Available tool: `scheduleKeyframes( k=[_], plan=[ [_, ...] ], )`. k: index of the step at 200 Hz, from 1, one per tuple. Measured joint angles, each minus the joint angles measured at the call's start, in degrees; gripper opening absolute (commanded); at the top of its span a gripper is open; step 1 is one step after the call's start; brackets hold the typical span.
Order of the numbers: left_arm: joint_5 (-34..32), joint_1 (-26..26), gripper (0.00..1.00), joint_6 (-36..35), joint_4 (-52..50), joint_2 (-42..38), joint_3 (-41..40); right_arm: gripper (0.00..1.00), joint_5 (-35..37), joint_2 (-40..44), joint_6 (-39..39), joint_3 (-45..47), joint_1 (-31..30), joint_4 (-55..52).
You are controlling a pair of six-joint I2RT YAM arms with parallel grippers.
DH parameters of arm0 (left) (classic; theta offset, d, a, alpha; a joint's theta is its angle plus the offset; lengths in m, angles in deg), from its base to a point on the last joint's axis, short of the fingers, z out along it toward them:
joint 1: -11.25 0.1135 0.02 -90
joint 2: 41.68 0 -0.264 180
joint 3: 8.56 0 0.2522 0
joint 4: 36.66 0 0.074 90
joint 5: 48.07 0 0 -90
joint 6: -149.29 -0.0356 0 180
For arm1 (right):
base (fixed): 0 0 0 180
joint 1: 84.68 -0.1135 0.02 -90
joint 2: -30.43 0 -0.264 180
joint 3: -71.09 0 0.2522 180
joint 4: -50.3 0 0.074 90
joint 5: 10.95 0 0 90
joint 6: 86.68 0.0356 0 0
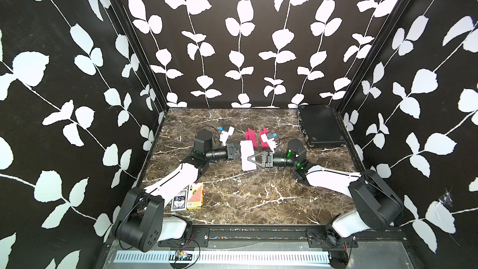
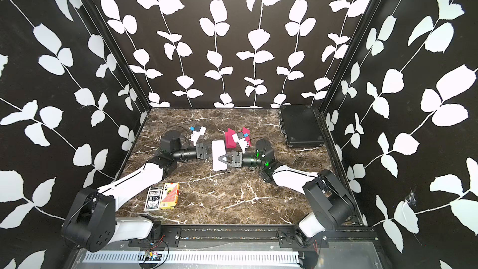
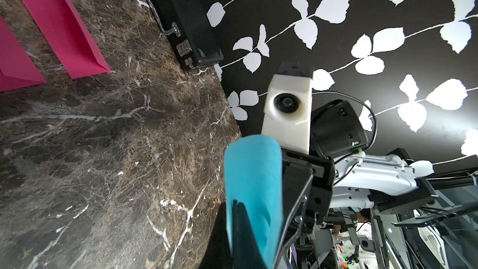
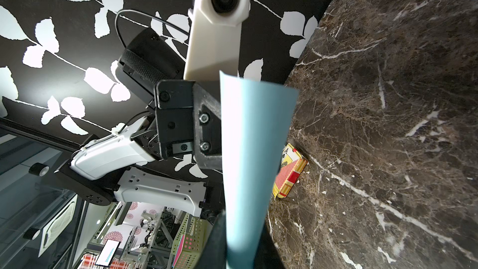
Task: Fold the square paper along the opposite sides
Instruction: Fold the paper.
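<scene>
Reading labels first: the dark playing-card box point(image 1: 179, 200) at the near left of the counter point(image 1: 258, 197) says "BCG". The orange-red card box point(image 1: 195, 194) just beside it shows an "A" with a spade. The finer print on both is too small to read.

The paper point(image 1: 247, 155) is mid-counter, between the tips of the left arm point(image 1: 217, 153) and the right arm point(image 1: 282, 160). In both top views it looks white, a narrow rectangle running front to back. The wrist views show a light blue face, bowed over in a rounded curve. Cannot tell if any edge touches the counter.

The left jaws are closed, pinching the paper's left edge; the left wrist view shows them clamped on the blue sheet. The right jaws lie across the paper's right side, their triangular finger on top from above. In the right wrist view the sheet runs down between them, not gripped.

Two magenta folded papers point(image 1: 251, 137) point(image 1: 264, 141) sit just behind the paper, flaps raised, one partly hidden by the right wrist camera. A black hard case point(image 1: 320, 125) lies in the far right corner.
</scene>
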Motion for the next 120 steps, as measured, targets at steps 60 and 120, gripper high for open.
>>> scheduleKeyframes(
  k=[60,120],
  plan=[
    [0.0,0.0,0.0,0.0,0.0,0.0,0.0,0.17,-0.2,-0.3,0.0,0.0,0.0,-0.3],
    [0.0,0.0,0.0,-0.1,-0.1,0.0,0.0,0.13,-0.2,-0.3,-0.1,0.0,0.0,-0.9]
  ],
)
